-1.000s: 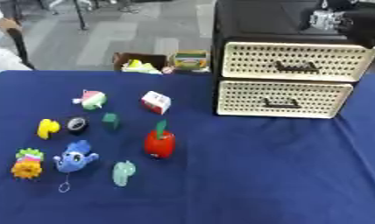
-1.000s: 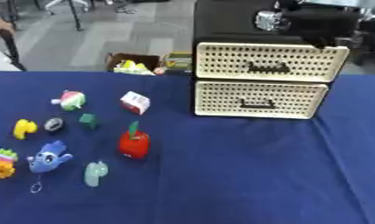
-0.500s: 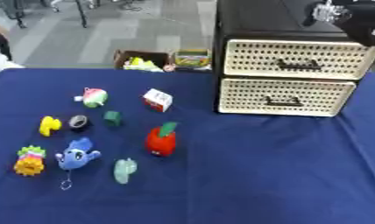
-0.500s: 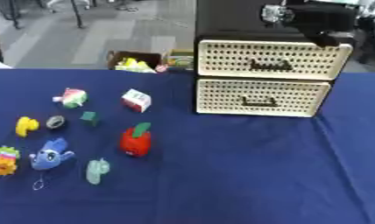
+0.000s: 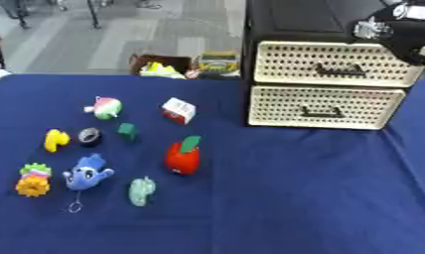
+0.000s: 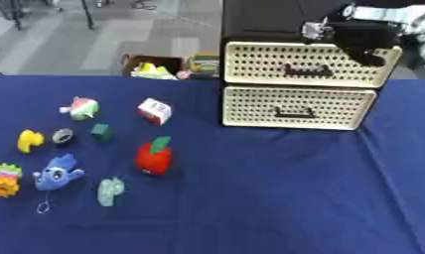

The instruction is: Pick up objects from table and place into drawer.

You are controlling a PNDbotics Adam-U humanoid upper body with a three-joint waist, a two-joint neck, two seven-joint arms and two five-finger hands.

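your right hand (image 6: 365, 40) hangs over the top drawer (image 6: 307, 64), fingers curled (grip unclear); toys dot the blue table (image 5: 294, 198).

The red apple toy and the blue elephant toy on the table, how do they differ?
The red apple toy stands upright with a green leaf on top; the blue elephant toy lies on the cloth. The apple toy is round and plain, while the elephant toy has ears, an eye and a thin cord with a ring trailing below it. The apple toy sits nearer the drawers. Both rest untouched on the blue tablecloth.
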